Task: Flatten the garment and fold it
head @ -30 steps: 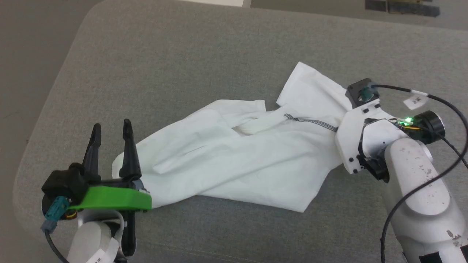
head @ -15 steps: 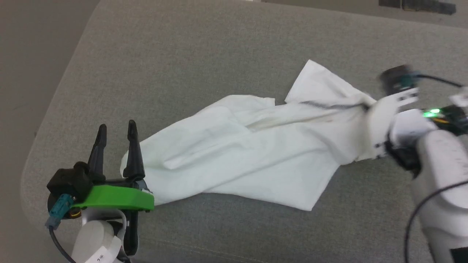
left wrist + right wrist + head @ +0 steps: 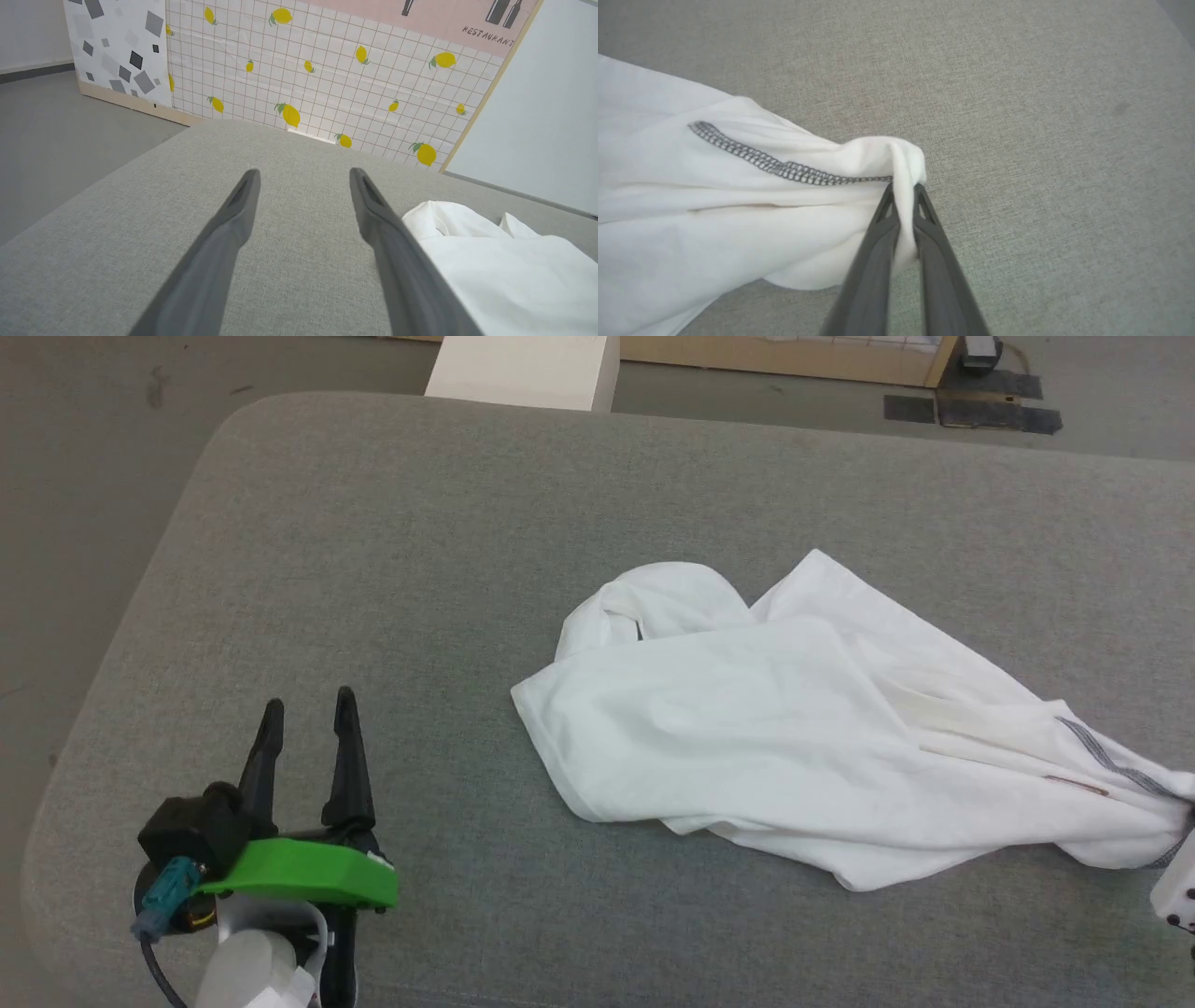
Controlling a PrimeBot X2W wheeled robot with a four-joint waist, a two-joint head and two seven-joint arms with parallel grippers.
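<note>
The white T-shirt [image 3: 803, 737] lies crumpled on the grey cushioned surface [image 3: 448, 551], stretched toward the right edge of the head view, with dark zigzag stitching [image 3: 1106, 765] near its right end. My right gripper [image 3: 903, 189] is shut on a bunched fold of the T-shirt [image 3: 738, 196] just past the end of that stitching [image 3: 784, 168]; its white wrist housing [image 3: 1178, 887] peeks in at the far right. My left gripper [image 3: 306, 709] stands open at the lower left, apart from the shirt. In the left wrist view the shirt [image 3: 504, 261] lies right of the open fingers [image 3: 373, 219].
The surface's rounded left edge [image 3: 103, 672] drops to a grey floor [image 3: 84, 448]. A pale box [image 3: 523, 369] stands beyond the far edge. A lemon-patterned panel [image 3: 327, 70] rises behind the surface in the left wrist view.
The right gripper has dragged the shirt to the right, away from the left gripper, and the shirt now tapers toward the right gripper. The camera has shifted too. The left gripper stays open.
</note>
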